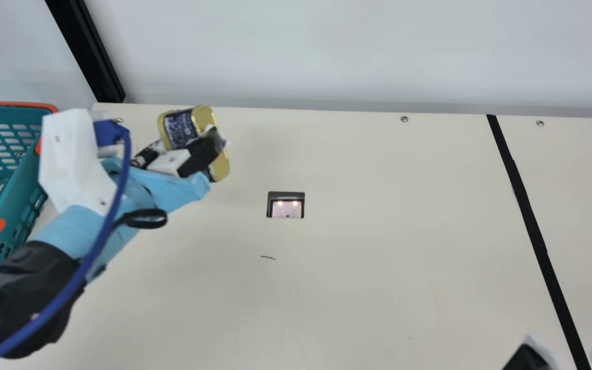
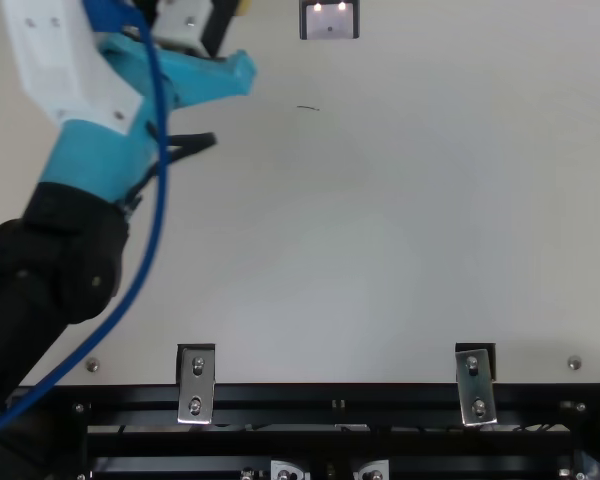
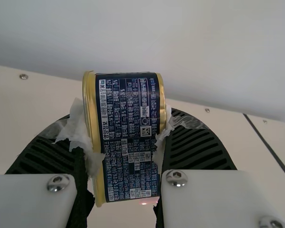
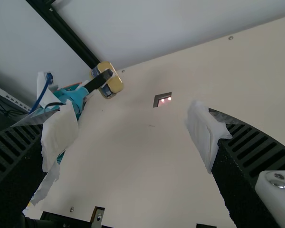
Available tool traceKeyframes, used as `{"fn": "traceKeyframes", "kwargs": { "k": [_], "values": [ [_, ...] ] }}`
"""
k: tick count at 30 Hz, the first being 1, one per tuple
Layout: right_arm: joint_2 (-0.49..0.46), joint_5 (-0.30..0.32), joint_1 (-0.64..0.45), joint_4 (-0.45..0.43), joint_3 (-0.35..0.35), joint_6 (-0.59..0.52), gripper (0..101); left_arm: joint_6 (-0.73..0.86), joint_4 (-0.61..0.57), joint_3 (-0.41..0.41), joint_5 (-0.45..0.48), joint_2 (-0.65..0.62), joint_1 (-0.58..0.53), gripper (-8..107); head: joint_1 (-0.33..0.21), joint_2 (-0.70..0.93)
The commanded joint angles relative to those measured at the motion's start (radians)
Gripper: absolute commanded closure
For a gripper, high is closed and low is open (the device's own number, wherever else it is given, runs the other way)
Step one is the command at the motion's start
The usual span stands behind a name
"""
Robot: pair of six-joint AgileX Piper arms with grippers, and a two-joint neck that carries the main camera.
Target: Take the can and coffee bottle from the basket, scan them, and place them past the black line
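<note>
In the main view my left gripper [image 1: 201, 154] holds the dark blue, gold-rimmed can [image 1: 180, 128] in the air, between the basket and the scanner window [image 1: 285, 205]. Seen from the left wrist, the gripper [image 3: 126, 147] is shut on the can [image 3: 130, 109], one taped finger against each side, with the printed label facing the camera. My right gripper [image 1: 527, 357] is at the main view's bottom right corner; in the right wrist view the gripper [image 4: 130, 142] stands open with nothing between its fingers. The black line [image 1: 537, 241] crosses the table's right part.
The teal basket [image 1: 16, 205] with orange edges stands at the far left beside my left arm. A pale wall [image 1: 327, 51] rises behind the table, with a black post [image 1: 88, 51] at its left. Metal brackets [image 2: 196, 385] line the table's front edge.
</note>
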Motion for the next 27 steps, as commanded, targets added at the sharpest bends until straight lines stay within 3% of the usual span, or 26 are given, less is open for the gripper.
{"fn": "traceKeyframes", "kwargs": {
  "k": [1,6,11,18,27],
  "values": [
    [0.000,0.000,0.000,0.000,0.000,0.000,0,-0.182,0.218,0.009,-0.086,0.082,0.013,89,0.000,-0.002],
    [0.000,0.000,0.000,0.000,0.000,0.000,0,-0.297,0.437,0.012,-0.243,0.231,0.079,89,0.000,-0.002],
    [0.000,0.000,0.000,0.000,0.000,0.000,0,-0.338,0.579,-0.019,-0.396,0.352,0.134,89,0.000,-0.002],
    [0.000,0.000,0.000,0.000,0.000,0.000,0,-0.339,0.658,-0.087,-0.530,0.462,0.140,89,0.000,-0.002],
    [0.000,0.000,0.000,0.000,0.000,0.000,0,-0.326,0.671,-0.186,-0.578,0.556,0.098,89,0.000,-0.002]
  ]
}}
